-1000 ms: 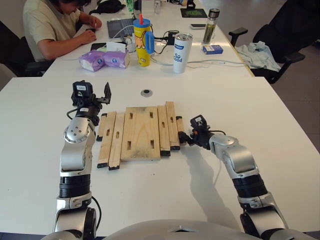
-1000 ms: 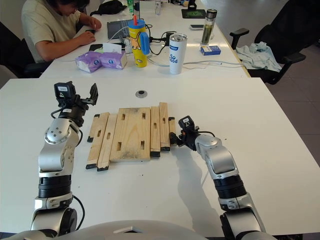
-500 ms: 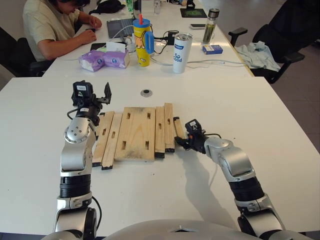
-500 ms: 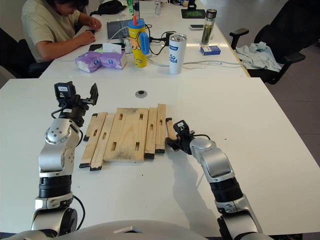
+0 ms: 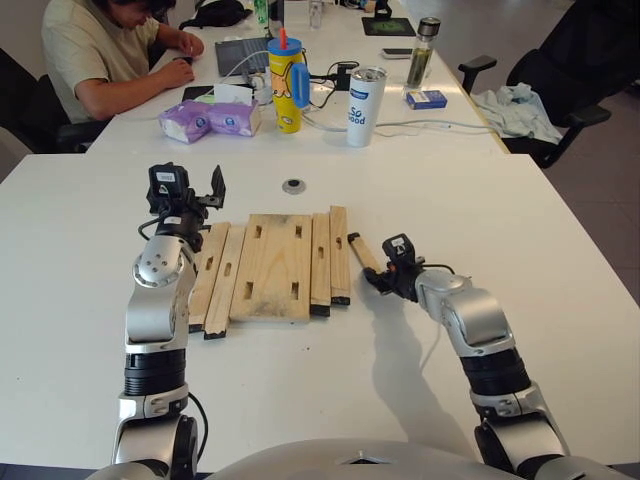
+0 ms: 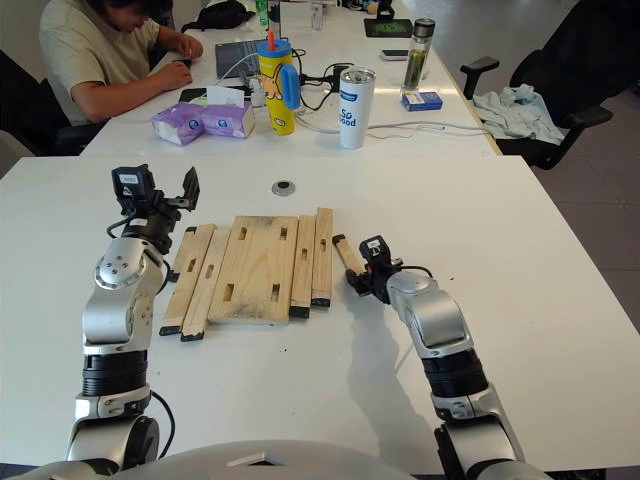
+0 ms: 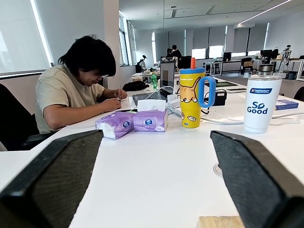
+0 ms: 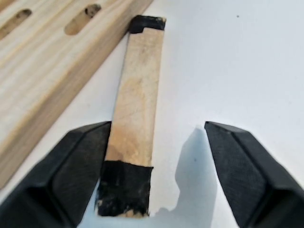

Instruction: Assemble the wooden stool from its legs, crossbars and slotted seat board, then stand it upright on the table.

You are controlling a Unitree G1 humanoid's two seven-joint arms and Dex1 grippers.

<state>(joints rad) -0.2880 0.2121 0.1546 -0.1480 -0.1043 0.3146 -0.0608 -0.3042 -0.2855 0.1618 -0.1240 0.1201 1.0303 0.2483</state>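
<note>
The slotted seat board (image 5: 272, 262) lies flat mid-table. Two slotted wooden slats (image 5: 215, 270) lie against its left side and two more (image 5: 328, 255) against its right. A short crossbar (image 5: 362, 256) with black-taped ends lies angled just right of them. My right gripper (image 5: 378, 281) is open at the crossbar's near end; in the right wrist view the crossbar (image 8: 137, 99) lies between the fingers (image 8: 71, 166), close to one of them. My left gripper (image 5: 188, 195) is open, raised just beyond the left slats' far ends, with nothing between its fingers (image 7: 52, 180).
A round cable grommet (image 5: 292, 186) sits in the table beyond the boards. On the adjoining far table stand tissue packs (image 5: 208, 120), a yellow cup (image 5: 285, 85) and a white tumbler (image 5: 366, 105). Bare tabletop (image 5: 560, 250) spreads to the right and front.
The boards slid left as a group. My right gripper then drew back to the right, and the short crossbar now lies angled, apart from the slats. The left gripper barely moved.
</note>
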